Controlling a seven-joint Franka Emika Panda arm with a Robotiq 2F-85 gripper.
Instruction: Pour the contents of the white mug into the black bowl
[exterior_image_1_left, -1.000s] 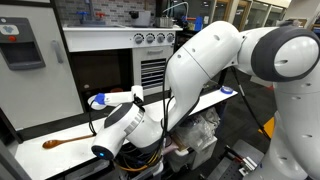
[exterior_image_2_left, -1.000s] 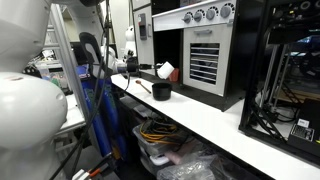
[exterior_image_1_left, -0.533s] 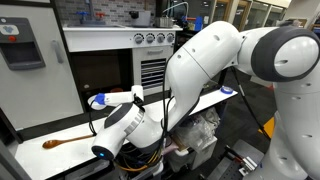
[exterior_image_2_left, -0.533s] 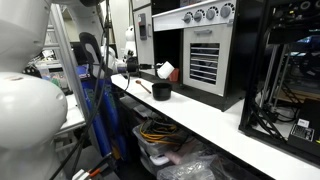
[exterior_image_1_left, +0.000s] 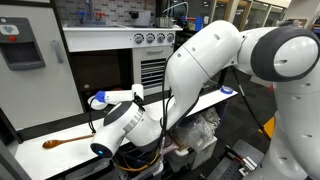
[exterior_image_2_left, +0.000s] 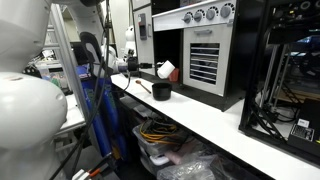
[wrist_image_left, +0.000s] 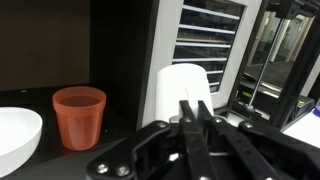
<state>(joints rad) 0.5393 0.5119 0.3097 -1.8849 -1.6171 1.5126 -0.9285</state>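
Closest, the gripper (wrist_image_left: 195, 104) has its fingers nearly together against the white mug (wrist_image_left: 183, 82); they grip it in the air. Beyond, a red-orange cup (wrist_image_left: 78, 116) stands on a dark shelf (wrist_image_left: 60, 165). In an exterior view the black bowl (exterior_image_2_left: 161, 91) rests on the white counter (exterior_image_2_left: 215, 118) before the oven (exterior_image_2_left: 200, 45).

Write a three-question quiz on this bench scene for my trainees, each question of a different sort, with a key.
1. True or false: the black bowl stands on the white table.
2. In the wrist view the red-orange cup is: A) upright, B) lying on its side, C) between the jaws.
3. Which long brown utensil lies on the table in an exterior view?
Key: 1 true; 2 A; 3 the wooden spoon.
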